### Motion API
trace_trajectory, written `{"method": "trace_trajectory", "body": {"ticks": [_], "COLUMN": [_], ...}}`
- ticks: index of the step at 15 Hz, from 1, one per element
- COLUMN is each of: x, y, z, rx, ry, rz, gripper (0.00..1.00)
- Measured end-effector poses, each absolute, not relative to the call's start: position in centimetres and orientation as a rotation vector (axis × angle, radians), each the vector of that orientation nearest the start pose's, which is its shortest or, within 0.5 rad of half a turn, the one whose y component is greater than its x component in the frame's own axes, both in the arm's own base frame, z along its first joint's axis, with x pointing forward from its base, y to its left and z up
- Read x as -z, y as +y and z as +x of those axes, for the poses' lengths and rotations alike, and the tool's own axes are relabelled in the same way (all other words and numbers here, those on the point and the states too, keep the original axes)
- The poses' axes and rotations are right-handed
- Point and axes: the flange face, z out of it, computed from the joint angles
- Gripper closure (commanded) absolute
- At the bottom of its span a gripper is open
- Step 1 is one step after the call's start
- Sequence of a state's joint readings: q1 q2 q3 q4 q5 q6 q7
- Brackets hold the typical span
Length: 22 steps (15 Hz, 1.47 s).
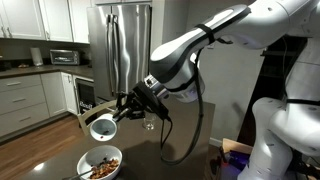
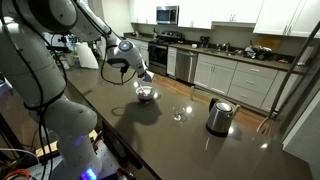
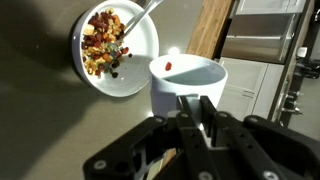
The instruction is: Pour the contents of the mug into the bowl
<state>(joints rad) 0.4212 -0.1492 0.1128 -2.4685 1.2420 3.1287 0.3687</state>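
My gripper (image 1: pixel 118 108) is shut on the small white mug (image 1: pixel 102 127) and holds it tilted in the air high above the bowl (image 1: pixel 100 163). The bowl is wide and white, holds brownish and red bits of food with a utensil in it, and stands on the dark counter. In the wrist view the mug (image 3: pixel 188 82) sits between my fingers (image 3: pixel 196 108) with a red bit inside it, and the bowl (image 3: pixel 115 46) lies beyond it at the upper left. The other exterior view shows the gripper (image 2: pixel 133 72) over the bowl (image 2: pixel 146 94).
A steel kettle (image 2: pixel 219 116) and a clear drinking glass (image 2: pixel 179 112) stand further along the dark counter (image 2: pixel 170 140). A steel fridge (image 1: pixel 127 45) and white cabinets (image 1: pixel 22 100) stand behind. The counter edge runs near the bowl.
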Motion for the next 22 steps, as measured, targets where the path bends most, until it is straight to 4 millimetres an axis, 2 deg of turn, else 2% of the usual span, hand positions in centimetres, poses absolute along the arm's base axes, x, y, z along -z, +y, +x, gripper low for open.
{"method": "trace_trajectory", "body": {"ticks": [13, 22], "x": [-39.5, -36.4], "y": [12.6, 10.5], "z": [45.1, 44.5], "rx": [0.34, 0.264], "ry": [1.474, 1.56], "rz": [-1.75, -1.602], "gripper": [0.94, 0.94]}}
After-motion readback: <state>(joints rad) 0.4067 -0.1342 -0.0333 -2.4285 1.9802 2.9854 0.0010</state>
